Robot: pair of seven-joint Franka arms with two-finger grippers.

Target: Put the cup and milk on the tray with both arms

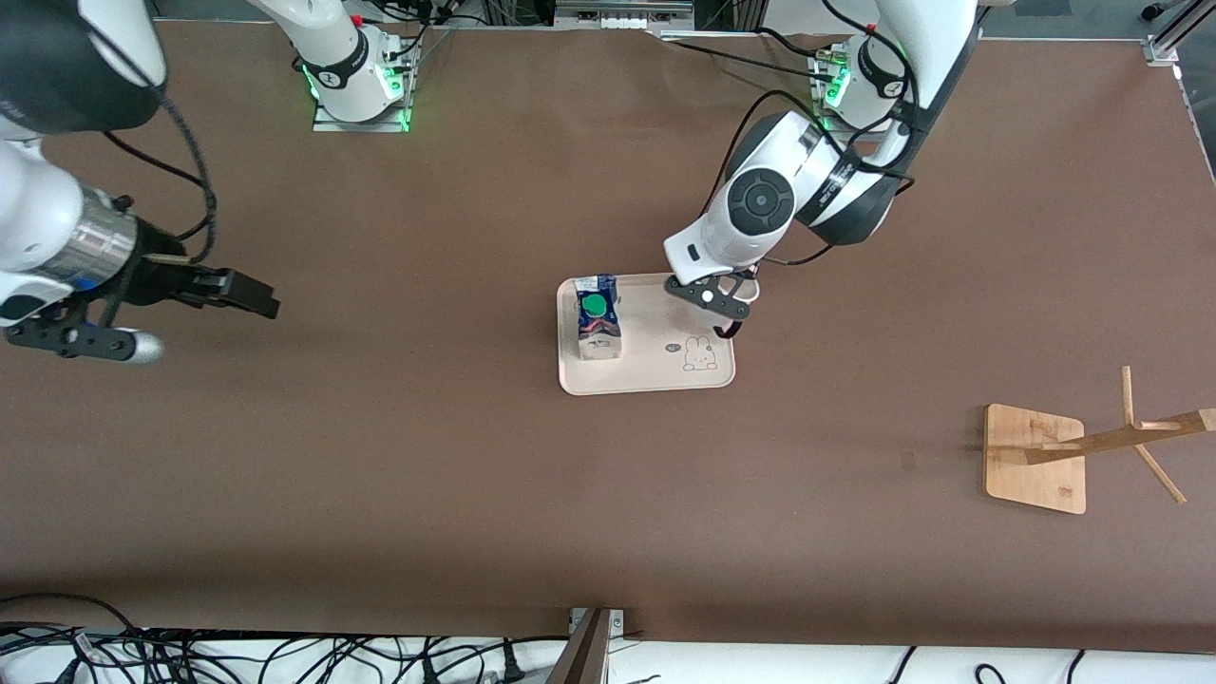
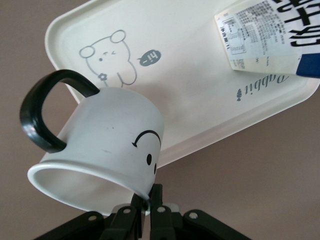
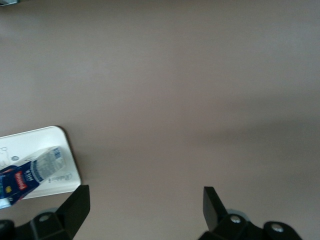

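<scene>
The cream tray [image 1: 655, 370] lies in the middle of the table. The milk [image 1: 598, 319] stands on it, at the end toward the right arm. My left gripper [image 1: 744, 302] is over the tray's corner at the left arm's end and is shut on the rim of the cup [image 1: 750, 288]. In the left wrist view the cup [image 2: 110, 140] hangs tilted above the tray [image 2: 190, 100], smiley face and black handle showing, with the milk [image 2: 270, 35] past it. My right gripper [image 1: 255, 296] is open and empty, moving over bare table toward the right arm's end.
A wooden stand [image 1: 1037, 458] with a square base stands toward the left arm's end, nearer to the front camera than the tray. Cables lie along the table's front edge. The right wrist view shows the tray's end [image 3: 65, 172] with the milk [image 3: 30, 175].
</scene>
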